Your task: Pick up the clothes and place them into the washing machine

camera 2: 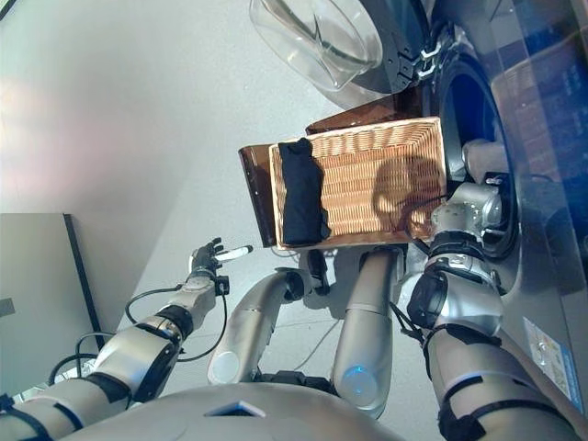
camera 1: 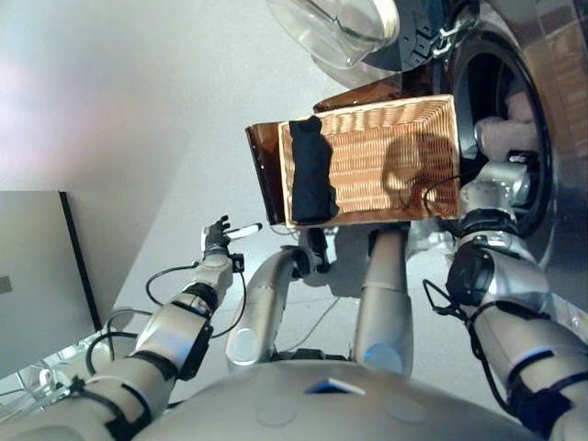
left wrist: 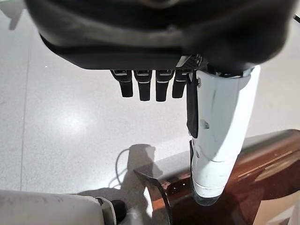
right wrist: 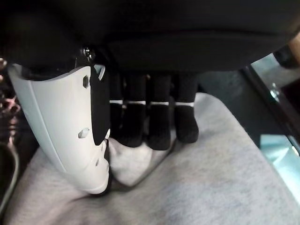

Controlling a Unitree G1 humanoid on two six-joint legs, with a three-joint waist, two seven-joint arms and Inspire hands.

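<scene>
A black garment (camera 1: 312, 170) lies along the left end of the wicker basket (camera 1: 395, 138). My right arm reaches past the basket into the washing machine's drum (camera 1: 501, 87). There my right hand (right wrist: 154, 122) pinches a fold of light grey cloth (right wrist: 211, 178) between thumb and fingers. That cloth (camera 1: 510, 129) shows inside the drum opening. My left hand (camera 1: 219, 237) hangs over the floor left of the basket, with its fingers relaxed and nothing in it (left wrist: 150, 84).
The basket rests on a glossy brown stand (camera 1: 262, 170) right in front of the washer. The washer's glass door (camera 1: 340, 28) stands swung open above the basket. A grey panel (camera 1: 37, 276) stands at the far left on the light floor.
</scene>
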